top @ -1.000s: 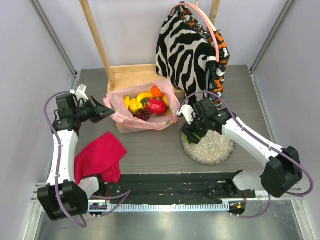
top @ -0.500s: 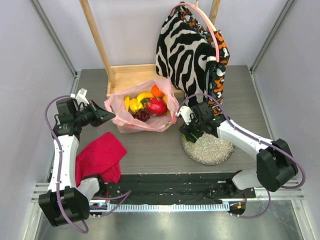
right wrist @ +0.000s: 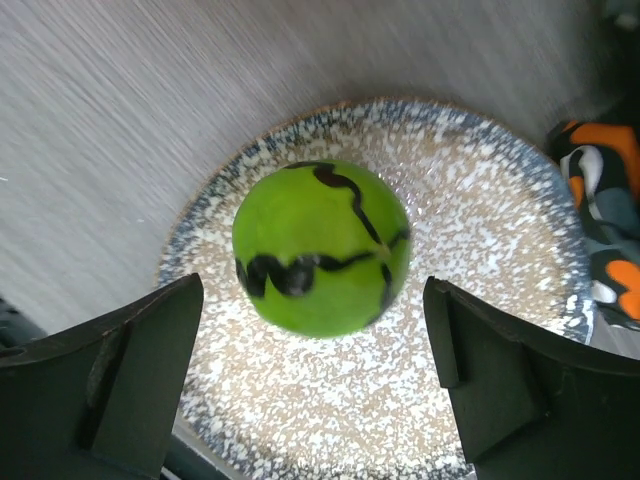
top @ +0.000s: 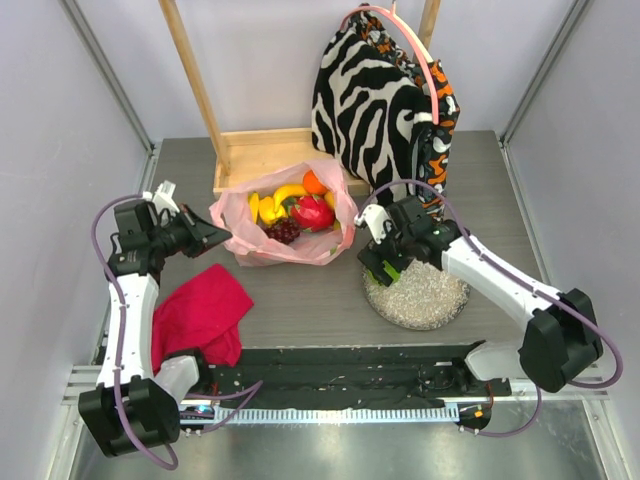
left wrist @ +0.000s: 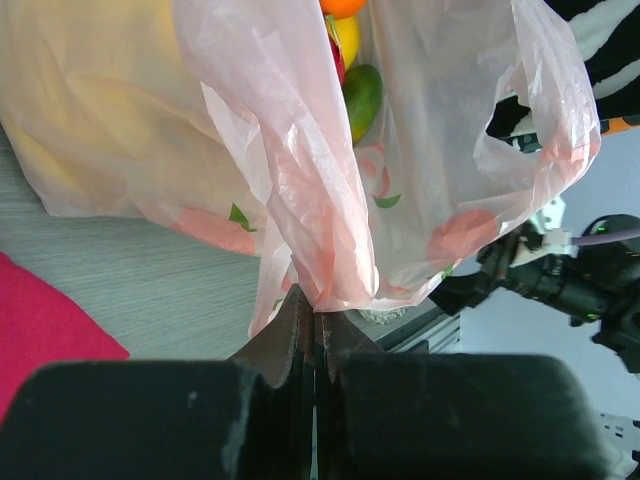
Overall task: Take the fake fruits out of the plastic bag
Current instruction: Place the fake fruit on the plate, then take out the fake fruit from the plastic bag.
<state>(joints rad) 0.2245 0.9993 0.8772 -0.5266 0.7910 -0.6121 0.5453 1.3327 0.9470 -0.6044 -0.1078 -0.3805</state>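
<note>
one green fruit beneath spread right claw

bag mouth gapes upward, fruits reachable from above. zebra bag crowds right rear, frame just behind, left gripper at left edge. table strip in front free between cloth and plate.

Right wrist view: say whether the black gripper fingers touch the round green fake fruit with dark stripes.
Apart. The right wrist view shows bare speckled plate between the right gripper's black fingers and the round green striped fruit on both sides.
</note>
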